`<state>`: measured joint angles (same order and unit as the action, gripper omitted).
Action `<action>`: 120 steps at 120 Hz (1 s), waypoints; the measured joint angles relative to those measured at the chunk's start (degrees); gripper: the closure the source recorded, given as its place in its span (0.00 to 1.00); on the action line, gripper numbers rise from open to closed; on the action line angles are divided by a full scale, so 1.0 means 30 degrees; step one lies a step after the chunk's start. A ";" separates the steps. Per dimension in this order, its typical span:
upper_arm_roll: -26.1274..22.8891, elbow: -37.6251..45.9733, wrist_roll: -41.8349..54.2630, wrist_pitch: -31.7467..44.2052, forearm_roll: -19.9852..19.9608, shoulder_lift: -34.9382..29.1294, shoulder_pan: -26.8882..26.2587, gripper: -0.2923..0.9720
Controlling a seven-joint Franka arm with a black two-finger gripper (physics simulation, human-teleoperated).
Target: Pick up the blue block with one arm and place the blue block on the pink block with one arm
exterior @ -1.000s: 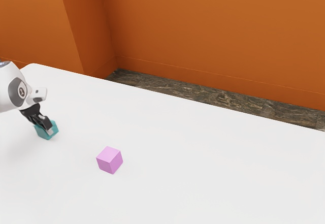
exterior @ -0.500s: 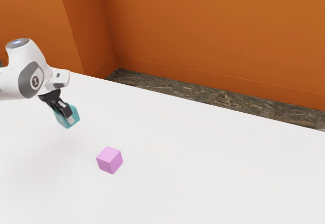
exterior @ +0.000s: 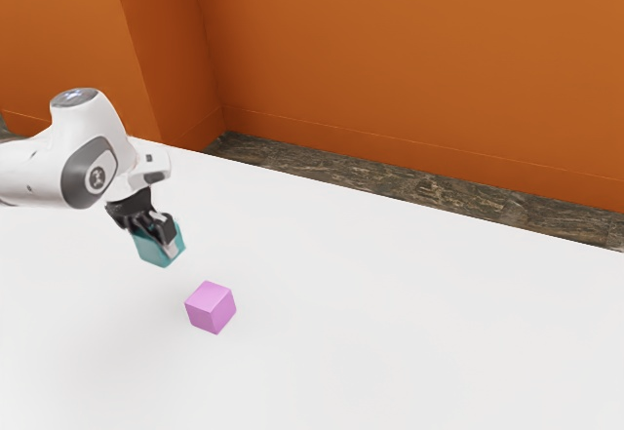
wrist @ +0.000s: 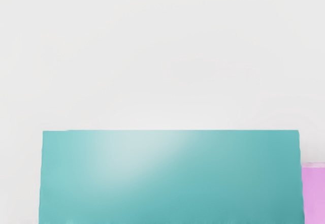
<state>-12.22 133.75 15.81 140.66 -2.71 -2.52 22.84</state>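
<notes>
Exterior view: blue block aloft, short of the pink block

The gripper (exterior: 159,238) is clenched on the blue block (exterior: 154,250), a teal-tinted cube held clear of the white table (exterior: 390,303). It hangs above the pink block (exterior: 210,306) and toward the exterior view's left of it, near but not over it. In the wrist view the blue block (wrist: 170,176) sits just under the hand. A strip of the pink block (wrist: 315,193) shows past one of its edges, so the hand appears not yet centred on the target.

Several things could go wrong. The held cube looks tilted in the fingers, so it might land on an edge and roll off. The pink top face leaves little margin, and an off-centre release would likely tip the cube over the side. A descent begun too early could shove the pink block across the table.

A second ago the blue block rested low near the exterior view's left edge with the fingers around it. Half a second ago it was already lifted. Now it has travelled further toward the exterior view's right, closer to the pink block, which has not moved.
</notes>
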 joint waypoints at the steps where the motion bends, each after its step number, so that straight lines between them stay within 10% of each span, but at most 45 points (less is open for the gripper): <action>1: -0.0033 0.0007 -0.0084 -0.0001 0.0001 0.0008 0.0149 0.53; 73: -0.0744 0.0211 -0.4196 0.0339 -0.0019 0.1352 -0.2417 0.52; 120: -0.1022 0.0336 -0.5435 0.0583 0.0016 0.1365 0.0394 0.52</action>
<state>-15.29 134.76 -0.50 142.41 -2.67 1.58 24.02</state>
